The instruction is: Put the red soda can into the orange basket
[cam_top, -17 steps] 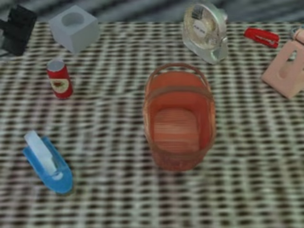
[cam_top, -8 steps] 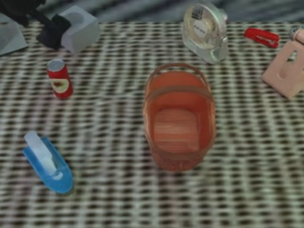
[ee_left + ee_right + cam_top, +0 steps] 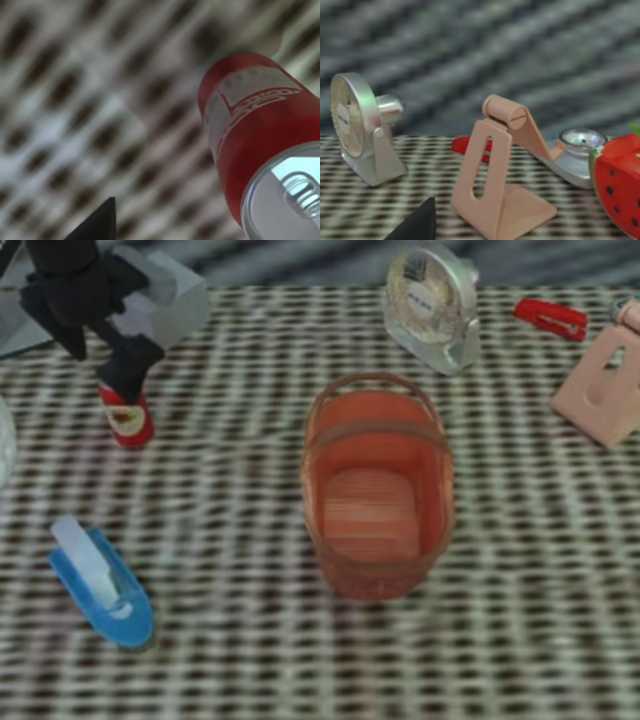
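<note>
Top view: red soda can [image 3: 128, 420] upright at far left of table, long axis vertical, top end hidden under left gripper [image 3: 128, 362] hanging directly above it. White-and-gold label patch faces the near edge. Left wrist view: can [image 3: 260, 150] close up, silver top toward the camera, one dark fingertip [image 3: 97, 222] off to its side, not touching. Jaw spread: cannot tell.

Around the can: grey block with hole [image 3: 165, 295] just behind it, partly covered by the arm; blue-and-white stapler-like holder [image 3: 100, 580] near, toward the front edge. Well apart from orange basket [image 3: 378, 485], bare woven tablecloth [image 3: 230, 520] between them.

Basket mid-table, long axis running front to back, arched handle across the far end, nothing inside.

Behind basket: silver fan [image 3: 432, 305]. Far right: flat red stapler [image 3: 550, 317], pink stand [image 3: 600, 385].

Right wrist view: fan [image 3: 360, 127], pink stand [image 3: 500, 175], watermelon-slice-like object [image 3: 620, 185] at the edge, one dark fingertip [image 3: 417, 222]. Right gripper itself out of top view; jaw state cannot tell.
</note>
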Action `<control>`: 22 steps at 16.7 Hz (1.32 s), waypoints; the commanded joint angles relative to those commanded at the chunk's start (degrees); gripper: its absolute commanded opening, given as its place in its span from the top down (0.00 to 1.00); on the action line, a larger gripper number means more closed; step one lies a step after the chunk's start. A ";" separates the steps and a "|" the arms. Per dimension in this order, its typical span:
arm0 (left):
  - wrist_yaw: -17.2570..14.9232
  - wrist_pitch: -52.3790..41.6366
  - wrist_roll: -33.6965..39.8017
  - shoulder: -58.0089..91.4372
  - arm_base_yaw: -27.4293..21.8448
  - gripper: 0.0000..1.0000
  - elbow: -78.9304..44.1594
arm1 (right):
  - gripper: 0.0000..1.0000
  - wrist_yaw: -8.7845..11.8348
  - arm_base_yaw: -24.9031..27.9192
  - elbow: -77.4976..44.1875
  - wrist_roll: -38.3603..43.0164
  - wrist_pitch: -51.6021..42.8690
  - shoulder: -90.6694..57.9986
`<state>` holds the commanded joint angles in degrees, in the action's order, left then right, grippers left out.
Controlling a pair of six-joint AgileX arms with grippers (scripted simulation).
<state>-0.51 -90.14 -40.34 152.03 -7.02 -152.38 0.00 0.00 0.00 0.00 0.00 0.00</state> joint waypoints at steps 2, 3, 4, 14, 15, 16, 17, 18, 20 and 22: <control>0.02 -0.15 -0.06 0.26 0.00 0.00 -0.26 | 0.00 0.00 0.00 0.00 0.00 0.00 0.00; 0.02 -0.15 -0.06 0.26 0.00 0.00 -0.26 | 0.00 0.00 0.00 0.00 0.00 0.00 0.00; 0.02 -0.15 -0.06 0.26 0.00 0.00 -0.26 | 0.00 0.00 0.00 0.00 0.00 0.00 0.00; 0.06 13.07 -0.09 -2.82 0.05 0.00 16.23 | 0.00 0.00 0.00 0.00 0.00 0.00 0.00; 0.06 13.99 -0.09 -3.00 0.06 0.00 17.19 | 0.00 0.00 0.00 0.00 0.00 0.00 0.00; 0.07 14.32 -0.10 -3.06 0.06 0.00 17.55 | 0.00 0.00 0.00 0.00 0.00 0.00 0.00; 0.07 14.32 -0.10 -3.06 0.06 0.00 17.55 | 0.00 0.00 0.00 0.00 0.00 0.00 0.00; 0.07 14.32 -0.10 -3.06 0.06 0.00 17.55 | 0.00 0.00 0.00 0.00 0.00 0.00 0.00; 0.07 14.32 -0.10 -3.06 0.06 0.08 17.55 | 0.00 0.00 0.00 0.00 0.00 0.00 0.00; 0.07 14.32 -0.10 -3.06 0.06 0.23 17.55 | 0.00 0.00 0.00 0.00 0.00 0.00 0.00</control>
<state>-0.44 -75.81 -40.44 148.97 -6.95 -134.83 0.00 0.00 0.00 0.00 0.00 0.00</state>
